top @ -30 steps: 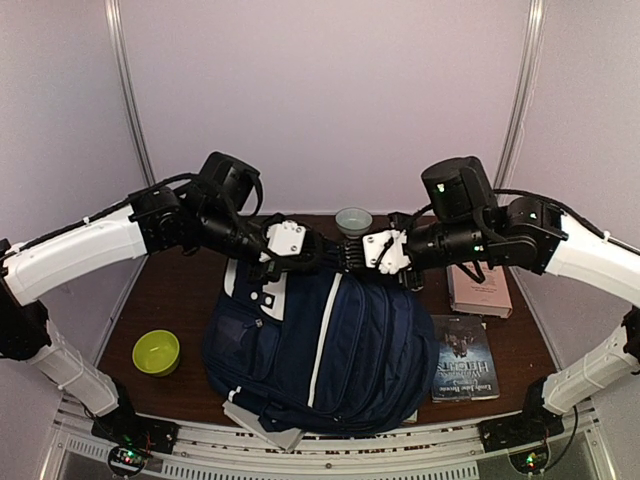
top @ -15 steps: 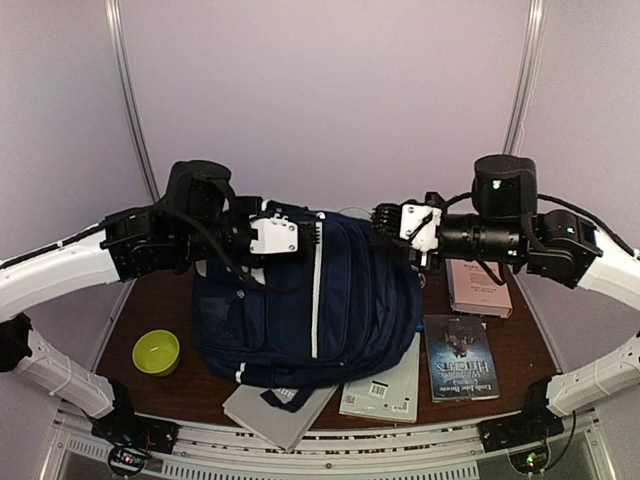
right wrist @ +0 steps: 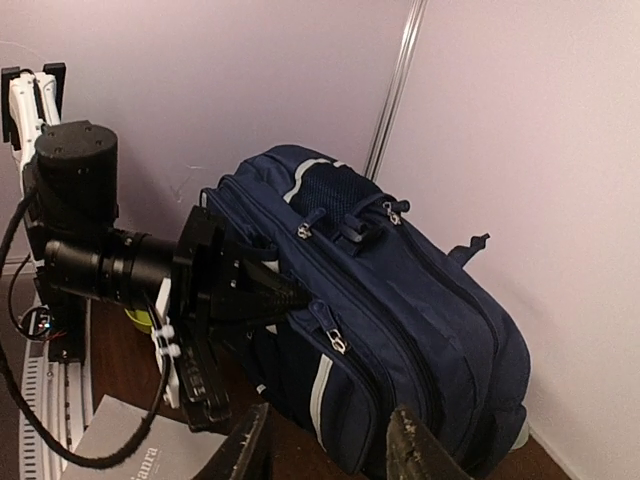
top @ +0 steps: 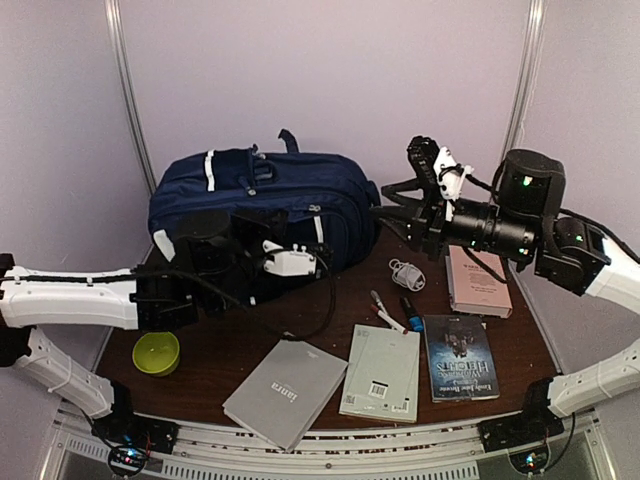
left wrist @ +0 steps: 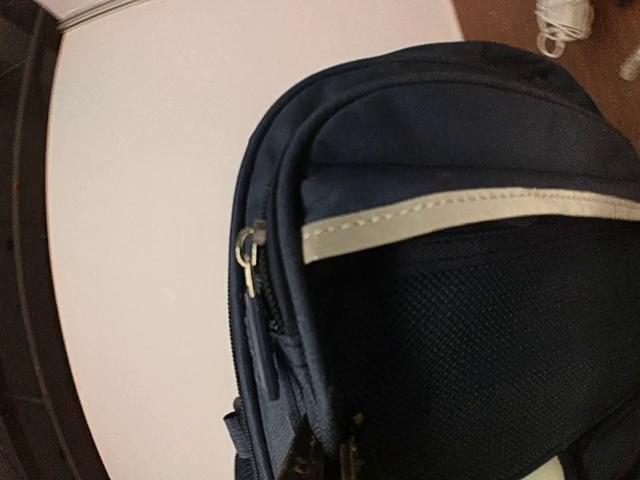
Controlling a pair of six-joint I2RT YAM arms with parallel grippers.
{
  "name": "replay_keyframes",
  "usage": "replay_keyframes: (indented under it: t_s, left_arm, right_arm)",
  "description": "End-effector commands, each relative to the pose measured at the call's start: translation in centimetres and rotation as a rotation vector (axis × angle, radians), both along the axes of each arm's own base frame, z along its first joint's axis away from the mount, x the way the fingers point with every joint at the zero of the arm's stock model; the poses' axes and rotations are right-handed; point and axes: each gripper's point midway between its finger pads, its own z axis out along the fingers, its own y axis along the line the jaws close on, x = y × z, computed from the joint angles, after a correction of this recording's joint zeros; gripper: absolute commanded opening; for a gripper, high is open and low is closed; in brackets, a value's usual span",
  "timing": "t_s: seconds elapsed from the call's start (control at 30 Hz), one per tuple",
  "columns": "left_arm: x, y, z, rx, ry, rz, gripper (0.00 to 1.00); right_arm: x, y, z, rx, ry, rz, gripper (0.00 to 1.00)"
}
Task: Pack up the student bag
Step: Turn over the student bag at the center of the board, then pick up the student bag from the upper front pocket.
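Observation:
The student bag (top: 262, 200) is a navy backpack with white stripes. It lies on its side at the back of the table against the wall. My left gripper (top: 318, 262) is shut on a fold of fabric at the bag's front; its fingertips (left wrist: 300, 455) pinch the seam in the left wrist view. The right wrist view shows the bag (right wrist: 400, 300) with the left gripper (right wrist: 295, 296) at its front pocket. My right gripper (top: 405, 190) is open and empty, just right of the bag and apart from it; its fingers (right wrist: 420, 445) are spread wide.
On the brown table (top: 330, 330) lie a grey notebook (top: 285, 392), a grey-green book (top: 380, 372), a dark book (top: 463, 357), a pink book (top: 478, 283), a green bowl (top: 156, 352), a white cable (top: 407, 273) and pens (top: 385, 312).
Both grippers lifted the bag off the books and set it on its side against the back wall. The right gripper let go and opened. The left arm dropped lower, still holding.

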Motion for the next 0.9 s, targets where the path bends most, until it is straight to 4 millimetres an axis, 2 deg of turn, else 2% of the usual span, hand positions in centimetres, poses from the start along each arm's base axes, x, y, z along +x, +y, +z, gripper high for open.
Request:
replay_keyframes:
  t_s: [0.0,0.13,0.23,0.47,0.57,0.63,0.87]
  left_arm:
    - [-0.8,-0.6,-3.8,-0.078,0.071,0.054,0.00]
    - [-1.7,-1.5,-7.4,-0.068,0.136,0.074,0.00]
    - [-2.5,-1.8,-8.2,-0.099,0.171,0.055,0.00]
    - [-3.4,-2.2,-8.3,-0.126,0.197,0.031,0.00]
    - [-3.8,-2.3,-8.1,-0.155,0.205,0.020,0.00]
    - [-4.0,-2.4,-8.0,-0.168,0.216,0.010,0.00]
    - [-5.3,-2.3,-6.7,-0.281,0.287,-0.071,0.00]
  right_arm:
    - [0.4,1.5,-3.6,0.080,0.241,0.019,0.39]
    - [0.0,2.9,-6.7,0.049,0.361,0.036,0.35]
    - [0.1,3.5,-7.8,-0.018,0.351,0.007,0.34]
    - [1.5,5.7,-9.7,-0.191,0.310,-0.065,0.34]
    - [2.2,6.8,-10.7,-0.247,0.310,-0.079,0.29]
    - [2.6,7.3,-11.2,-0.268,0.313,-0.087,0.27]
    - [3.8,8.5,-12.6,-0.311,0.301,-0.109,0.28]
